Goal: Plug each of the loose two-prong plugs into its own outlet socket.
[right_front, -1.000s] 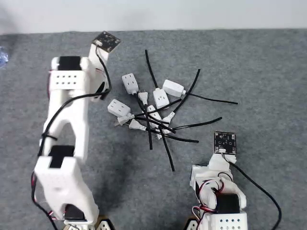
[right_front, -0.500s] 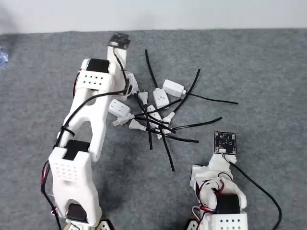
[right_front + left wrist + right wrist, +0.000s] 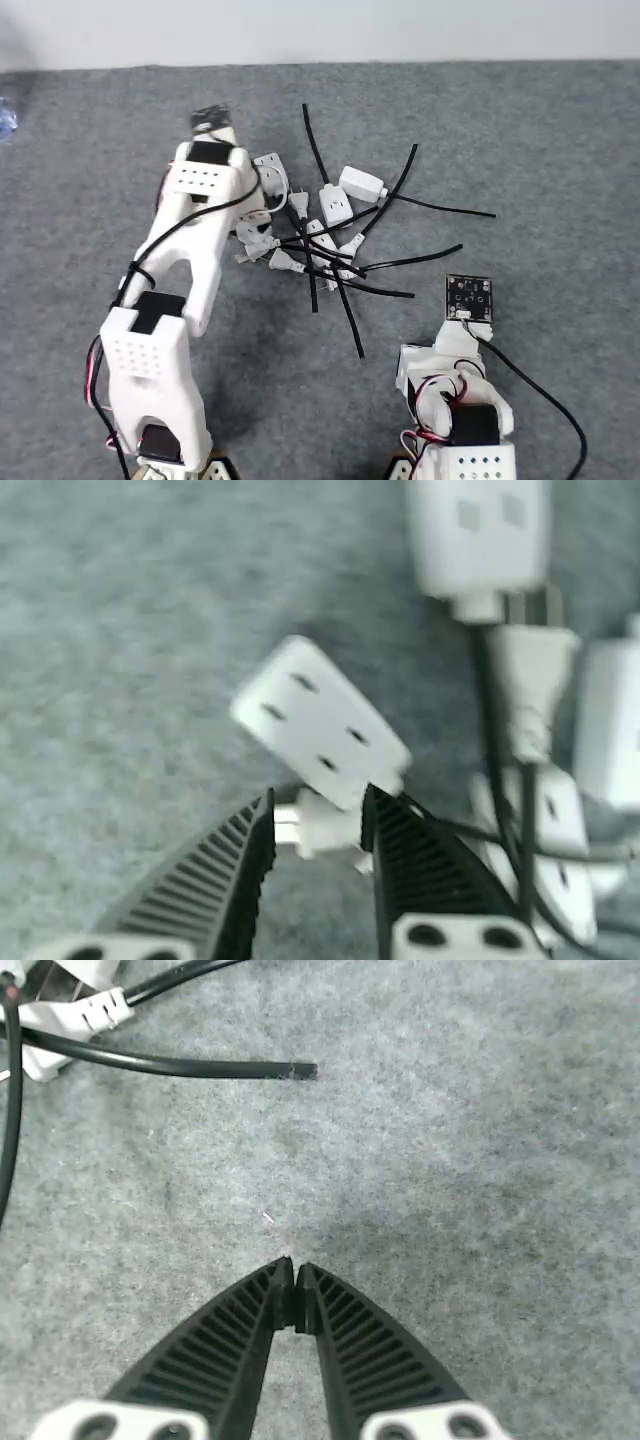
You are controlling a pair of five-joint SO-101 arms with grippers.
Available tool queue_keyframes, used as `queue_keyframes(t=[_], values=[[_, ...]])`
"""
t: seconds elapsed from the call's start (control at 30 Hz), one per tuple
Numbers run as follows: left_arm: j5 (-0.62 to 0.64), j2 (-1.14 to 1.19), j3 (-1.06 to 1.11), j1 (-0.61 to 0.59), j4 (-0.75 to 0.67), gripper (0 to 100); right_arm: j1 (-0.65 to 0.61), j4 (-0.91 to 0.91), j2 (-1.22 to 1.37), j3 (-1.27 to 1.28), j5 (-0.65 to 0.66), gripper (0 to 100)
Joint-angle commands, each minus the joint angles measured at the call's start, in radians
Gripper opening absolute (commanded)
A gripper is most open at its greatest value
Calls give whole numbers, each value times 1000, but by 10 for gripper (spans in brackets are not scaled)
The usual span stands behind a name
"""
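A tangle of white outlet sockets, white two-prong plugs and black cables lies mid-table. My left arm leans over the pile's left side. My left gripper stands open, its fingers close on either side of a white plug at the base of a tilted socket. Beyond it, another socket has a plug against its end. My right arm sits near the front edge. My right gripper is shut on nothing above bare carpet.
The grey carpet spreads open to the right and front of the pile. A black cable end and a white plug lie ahead of my right gripper. A pale wall strip borders the far edge.
My left arm swung right from the table's left side and came down onto the pile's left socket. The right arm has not moved.
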Motion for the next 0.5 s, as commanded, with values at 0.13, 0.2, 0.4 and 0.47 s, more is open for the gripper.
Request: queue_keyframes(t=[0.13, 0.2, 0.4, 0.47], values=[[91, -12, -1, -31, -43, 142, 2, 12, -10, 17, 5, 9], [91, -9, 1, -29, -64, 149, 2, 12, -10, 17, 5, 9], [94, -5, 4, -28, -71, 351, 2, 12, -10, 17, 5, 9], [94, 23, 8, -28, -72, 421, 2, 12, -10, 17, 5, 9]])
